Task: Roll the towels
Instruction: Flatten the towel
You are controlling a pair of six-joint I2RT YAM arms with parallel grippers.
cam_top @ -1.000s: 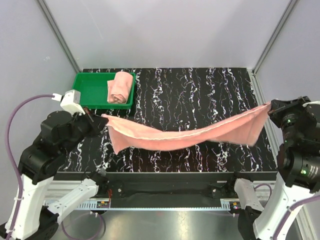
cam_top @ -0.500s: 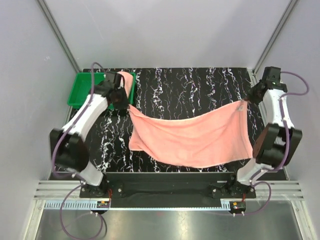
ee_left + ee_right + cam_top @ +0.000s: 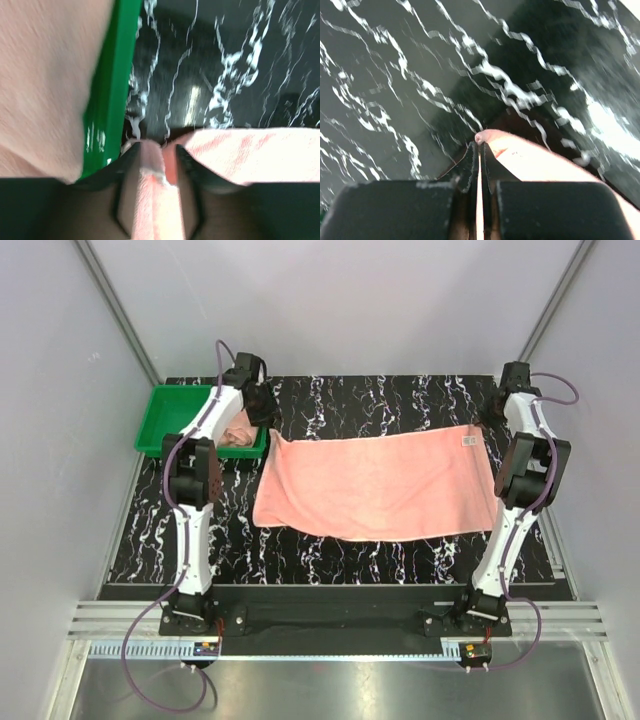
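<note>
One salmon-pink towel [image 3: 380,485] lies spread flat across the black marbled table [image 3: 400,400], with its white label [image 3: 468,440] near the far right corner. My left gripper [image 3: 272,428] is at the towel's far left corner. In the left wrist view its jaws [image 3: 155,147] stand apart, with a fold of the towel [image 3: 250,155] still lying between them. My right gripper [image 3: 484,423] is shut on the far right corner. In the right wrist view the thin towel edge [image 3: 535,160] is pinched in this gripper [image 3: 481,145]. A second towel [image 3: 238,430], rolled, lies in the green tray [image 3: 170,420].
The green tray [image 3: 112,90] sits at the far left corner of the table, right beside my left gripper, and the rolled towel [image 3: 45,75] is inside it. Grey walls and metal frame posts close in the table on three sides.
Both arms have reached from the near edge to the far side, and the hanging towel now lies flat on the table. The left jaws, shut before, have parted.
</note>
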